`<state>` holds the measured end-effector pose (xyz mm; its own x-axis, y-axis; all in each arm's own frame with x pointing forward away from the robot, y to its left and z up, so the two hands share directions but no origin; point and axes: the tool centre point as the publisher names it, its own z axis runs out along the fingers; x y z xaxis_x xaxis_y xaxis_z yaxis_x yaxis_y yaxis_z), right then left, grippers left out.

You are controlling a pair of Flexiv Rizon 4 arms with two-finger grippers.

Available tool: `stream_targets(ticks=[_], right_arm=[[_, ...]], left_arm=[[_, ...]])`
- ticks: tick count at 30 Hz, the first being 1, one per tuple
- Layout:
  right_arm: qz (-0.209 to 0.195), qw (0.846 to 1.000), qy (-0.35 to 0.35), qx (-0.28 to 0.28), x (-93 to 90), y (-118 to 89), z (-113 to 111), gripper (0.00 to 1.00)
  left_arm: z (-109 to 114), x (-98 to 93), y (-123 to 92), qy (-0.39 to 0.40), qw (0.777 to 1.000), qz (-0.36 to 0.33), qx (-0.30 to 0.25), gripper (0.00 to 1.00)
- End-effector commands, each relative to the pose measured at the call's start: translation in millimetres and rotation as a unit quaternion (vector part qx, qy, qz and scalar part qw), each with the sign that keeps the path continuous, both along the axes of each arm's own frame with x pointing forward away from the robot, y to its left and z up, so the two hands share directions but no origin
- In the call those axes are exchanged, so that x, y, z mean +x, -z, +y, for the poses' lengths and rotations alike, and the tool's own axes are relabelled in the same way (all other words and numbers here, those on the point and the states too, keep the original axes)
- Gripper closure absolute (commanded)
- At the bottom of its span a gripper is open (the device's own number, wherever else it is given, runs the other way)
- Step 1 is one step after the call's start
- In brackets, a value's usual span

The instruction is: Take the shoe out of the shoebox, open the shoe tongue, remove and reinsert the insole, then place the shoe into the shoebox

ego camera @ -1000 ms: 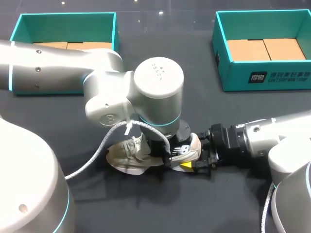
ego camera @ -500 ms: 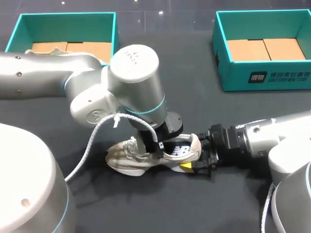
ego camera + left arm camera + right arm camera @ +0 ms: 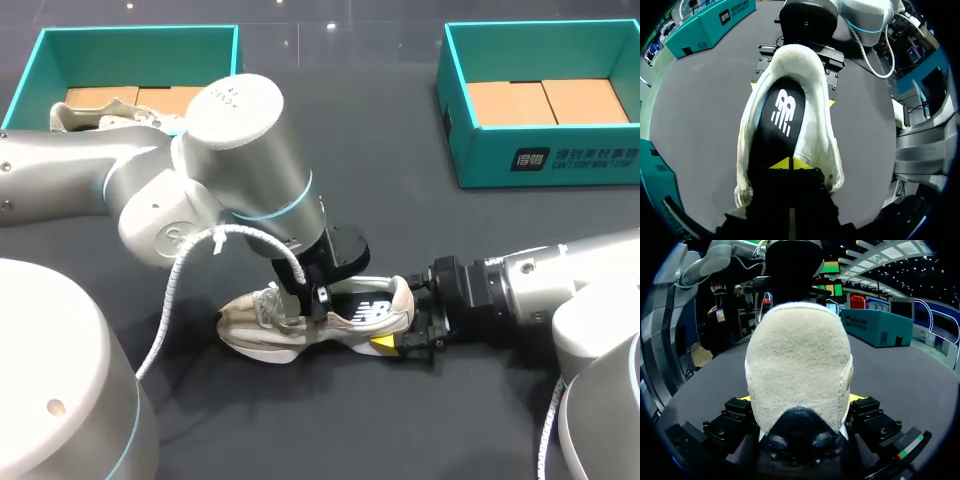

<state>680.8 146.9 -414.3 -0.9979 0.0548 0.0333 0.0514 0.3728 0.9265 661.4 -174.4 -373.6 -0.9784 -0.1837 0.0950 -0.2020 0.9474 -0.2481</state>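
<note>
Left pincer (image 3: 790,163) now farther left; shoe (image 3: 258,326) heel rightward

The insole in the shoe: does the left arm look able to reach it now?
Probably yes. The left gripper sits over the black insole inside the open shoe, nothing covers it, and the right gripper holds only the heel.

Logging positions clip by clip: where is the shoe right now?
Head view: the shoe lies on the table, near the middle of its front part, with the right tool at its heel and the left tool over its opening.
</note>
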Motion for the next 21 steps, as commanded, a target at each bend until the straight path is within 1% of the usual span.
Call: stream_targets(ticks=[1, 8, 10, 18, 21], right_arm=[[0.000, 1.000, 0.000, -0.003, -2.7, 0, 1, 1.00], [0.000, 1.000, 0.000, -0.003, -2.7, 0, 1, 1.00], [0.000, 1.000, 0.000, -0.003, -2.7, 0, 1, 1.00], [0.000, 1.000, 0.000, -0.003, -2.7, 0, 1, 1.00], [0.000, 1.000, 0.000, -0.003, -2.7, 0, 1, 1.00]], left_arm=[[3, -5.4, -1, -0.005, 1.000, -0.017, 0.004, 1.00], [-7, -0.8, 8, -0.004, 0.999, -0.036, 0.037, 1.00], [-11, 0.3, 13, -0.006, 0.997, -0.048, 0.052, 0.82], [-22, 2.6, 24, 0.003, 0.994, -0.076, 0.084, 0.71], [-24, 4.2, 27, 0.005, 0.992, -0.084, 0.093, 0.69]])
